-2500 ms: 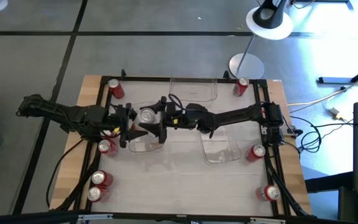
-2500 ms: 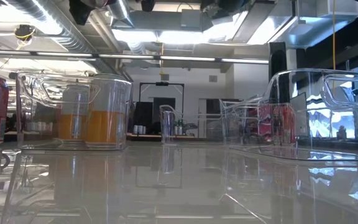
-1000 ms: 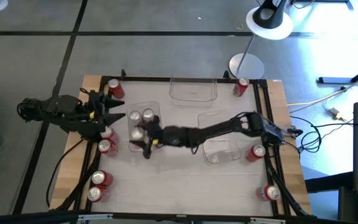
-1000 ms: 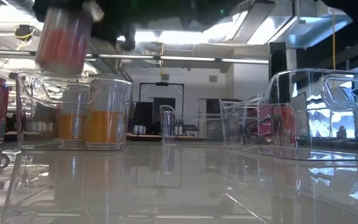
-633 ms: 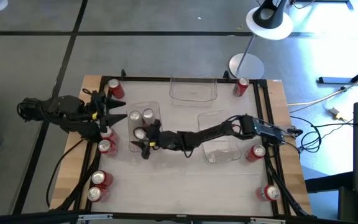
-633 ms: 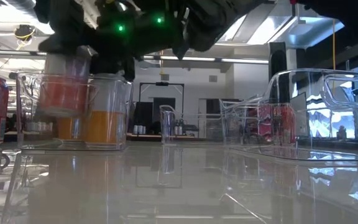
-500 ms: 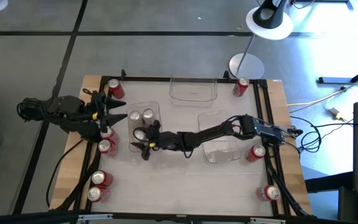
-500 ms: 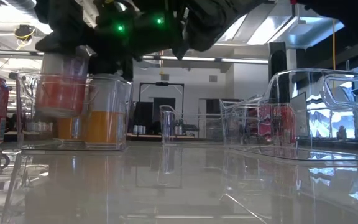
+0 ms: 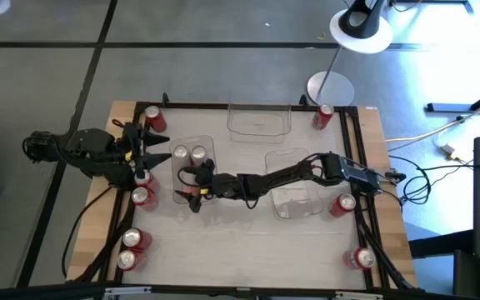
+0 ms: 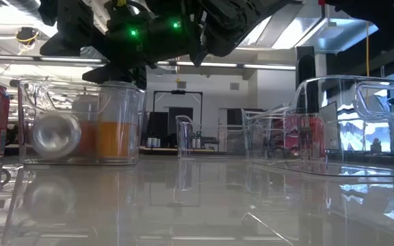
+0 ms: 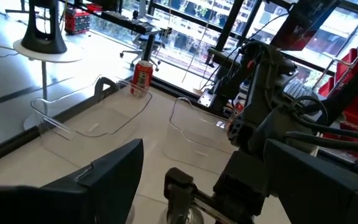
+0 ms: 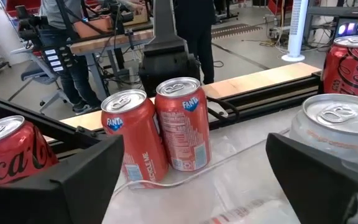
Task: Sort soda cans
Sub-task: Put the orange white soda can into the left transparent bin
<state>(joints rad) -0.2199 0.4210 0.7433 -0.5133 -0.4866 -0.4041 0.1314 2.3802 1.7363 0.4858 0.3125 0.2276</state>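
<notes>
My right gripper (image 9: pixel 183 181) reaches across the table over the near end of the left clear bin (image 9: pixel 192 142) and stands open. An orange soda can (image 10: pixel 57 137) lies on its side in that bin below the fingers, its silver end toward the near edge. Two more cans (image 9: pixel 188 154) stand upright at the bin's far end. The right wrist view shows two Fanta cans (image 12: pixel 157 134) beyond the open fingers. My left gripper (image 9: pixel 162 156) waits open at the table's left, just beside the bin, holding nothing.
Red cans stand around the table: far left (image 9: pixel 154 117), far right (image 9: pixel 323 115), left side (image 9: pixel 142 197), near left (image 9: pixel 132 239), right (image 9: pixel 344 202), near right (image 9: pixel 361 258). Two more clear bins (image 9: pixel 297 200) sit at the far middle (image 9: pixel 259 123) and under the right arm.
My right gripper has sunk with the orange can into the left bin's near end and opened. The can, upright between the fingers before, has dropped and now lies on its side on the bin's floor.
</notes>
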